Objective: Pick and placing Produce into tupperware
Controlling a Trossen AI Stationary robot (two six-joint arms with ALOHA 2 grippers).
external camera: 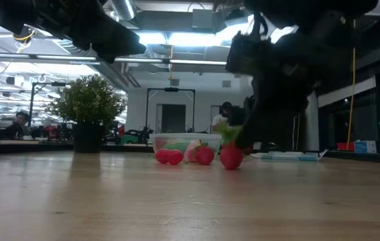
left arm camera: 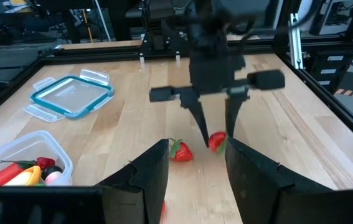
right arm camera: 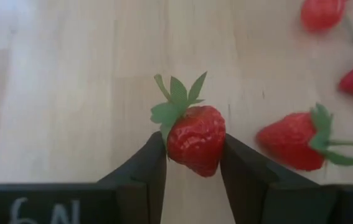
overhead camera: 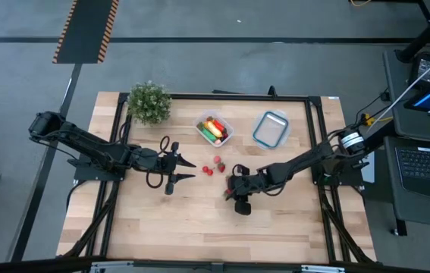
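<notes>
My right gripper (right arm camera: 193,165) is shut on a small red strawberry (right arm camera: 195,140) with a green leafy cap, low over the middle of the table (overhead camera: 199,227). Four more small fruits lie on the wood just beyond it. The tupperware (overhead camera: 215,130), a clear container holding a yellow banana, red and green pieces, stands farther back. My left gripper (overhead camera: 186,170) hovers open to the left of the strawberries, fingers pointing at them, nothing between them. My right gripper pinches the strawberry's red body by its two sides (right arm camera: 175,146) between the two fingertips (left arm camera: 202,132). The fingers slant down from the table's right side. The leafy cap (right arm camera: 176,102) points away from the gripper. Whether the berry clears the wood I cannot tell.
A bushy potted plant (overhead camera: 149,101) stands at the far left. A clear blue-rimmed lid (overhead camera: 271,129) lies to the right of the tupperware. Black frame rails (overhead camera: 315,136) border the table. Bare wood stretches along the near edge.
</notes>
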